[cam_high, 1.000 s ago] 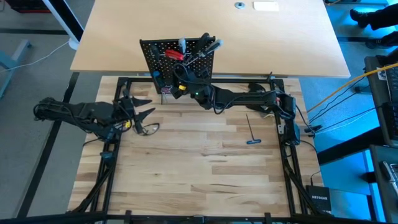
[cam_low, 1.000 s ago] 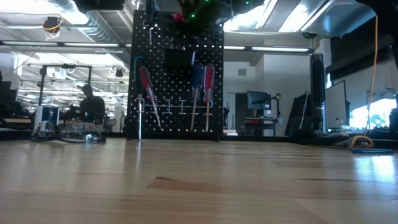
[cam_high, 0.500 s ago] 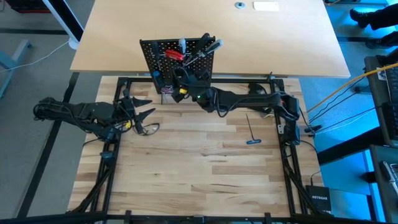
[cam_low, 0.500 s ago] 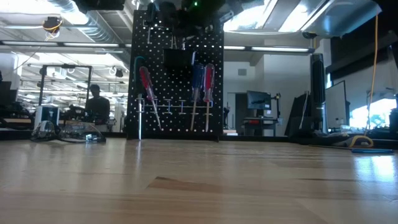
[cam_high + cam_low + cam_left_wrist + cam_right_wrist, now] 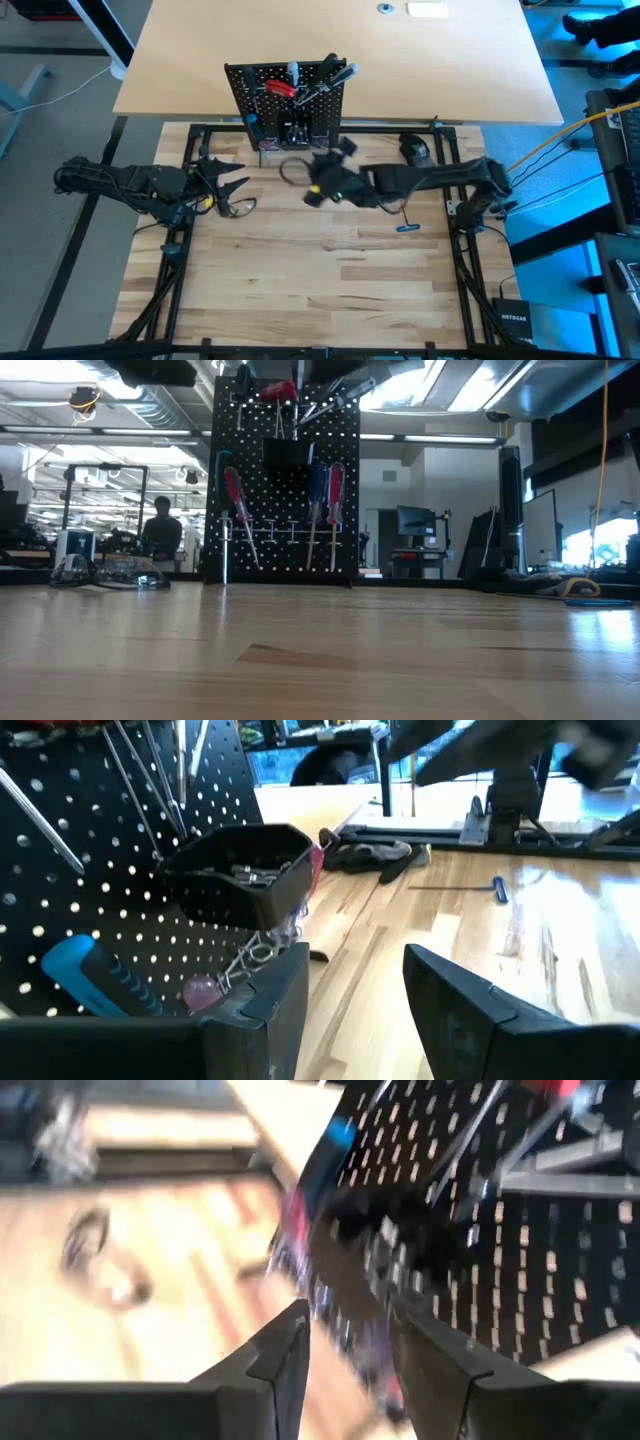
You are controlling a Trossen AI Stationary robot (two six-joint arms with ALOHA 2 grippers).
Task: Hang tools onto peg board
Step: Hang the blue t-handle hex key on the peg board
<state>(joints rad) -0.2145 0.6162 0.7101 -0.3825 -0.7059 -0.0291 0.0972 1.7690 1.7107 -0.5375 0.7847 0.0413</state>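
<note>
Beside left pincer (image 5: 232, 177) fingers apart, glasses (image 5: 240, 207), right pincer (image 5: 345, 1345) apart, possibly empty, near peg board (image 5: 287, 95)

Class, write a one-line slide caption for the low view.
Black peg board standing on the table, red and blue screwdrivers hanging on it.

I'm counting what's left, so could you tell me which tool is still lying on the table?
The blue-handled T-key, flat on the wood near the right gripper; the others hang on the peg board.
</note>
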